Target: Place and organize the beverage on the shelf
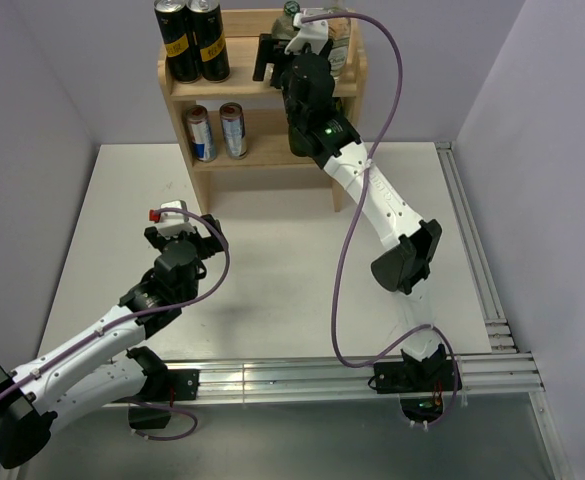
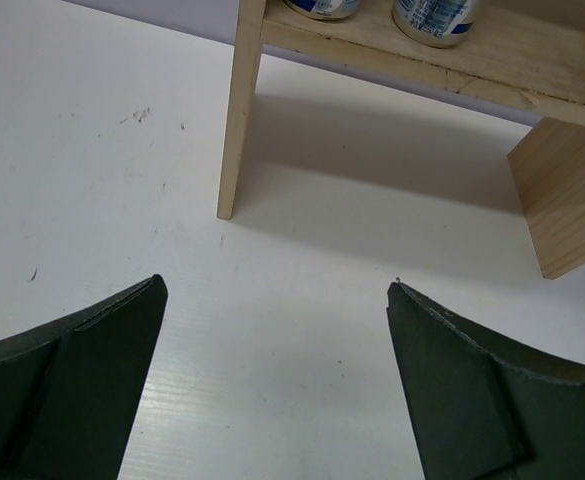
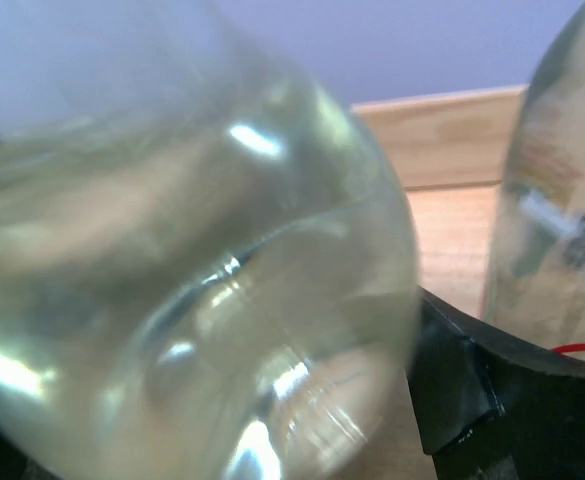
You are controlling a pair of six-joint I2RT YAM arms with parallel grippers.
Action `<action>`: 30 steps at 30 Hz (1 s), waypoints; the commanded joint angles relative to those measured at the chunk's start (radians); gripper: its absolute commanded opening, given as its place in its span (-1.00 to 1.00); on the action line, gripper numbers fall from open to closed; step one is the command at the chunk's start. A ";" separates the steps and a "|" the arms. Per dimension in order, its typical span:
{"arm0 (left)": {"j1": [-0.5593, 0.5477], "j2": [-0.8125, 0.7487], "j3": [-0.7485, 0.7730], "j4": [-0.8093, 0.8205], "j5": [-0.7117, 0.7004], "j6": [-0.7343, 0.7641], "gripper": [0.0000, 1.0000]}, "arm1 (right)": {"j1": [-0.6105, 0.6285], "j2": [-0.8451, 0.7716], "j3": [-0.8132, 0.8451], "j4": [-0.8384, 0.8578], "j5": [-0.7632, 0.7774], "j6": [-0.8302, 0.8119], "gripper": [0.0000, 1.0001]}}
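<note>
Two wide-apart fingers mark the left gripper, held low over the white table. Ahead of it and slightly left stands a front leg of the shelf, with bare table between them and the shelf's side panel ahead to its right. Above that leg, two black cans with yellow bands stand upright on the top tier, and two silver-blue cans stand upright on the middle tier; their print is too small to read. Further right, the right gripper is at the top tier, clamped on a clear bottle that fills its view; from so close the bottle's long axis cannot be told. Just right of its finger stands a second bottle, its label blurred, with pale shelf wood behind
</note>
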 commanded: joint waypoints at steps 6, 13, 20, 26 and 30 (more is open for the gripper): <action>0.004 -0.031 0.004 0.009 0.012 -0.008 0.99 | -0.018 0.007 0.004 0.017 0.007 0.013 0.80; 0.004 -0.027 0.004 0.008 0.011 -0.010 0.99 | -0.018 -0.016 -0.040 0.027 0.015 0.022 0.34; 0.004 -0.029 0.004 0.007 0.009 -0.010 0.99 | -0.018 -0.033 -0.068 0.027 0.024 0.022 -0.07; 0.004 -0.023 0.006 0.007 0.009 -0.010 0.99 | -0.016 -0.048 -0.099 0.030 0.025 0.031 -0.26; 0.004 -0.026 0.006 0.007 0.009 -0.010 0.99 | -0.013 -0.071 -0.163 0.040 0.022 0.038 -0.59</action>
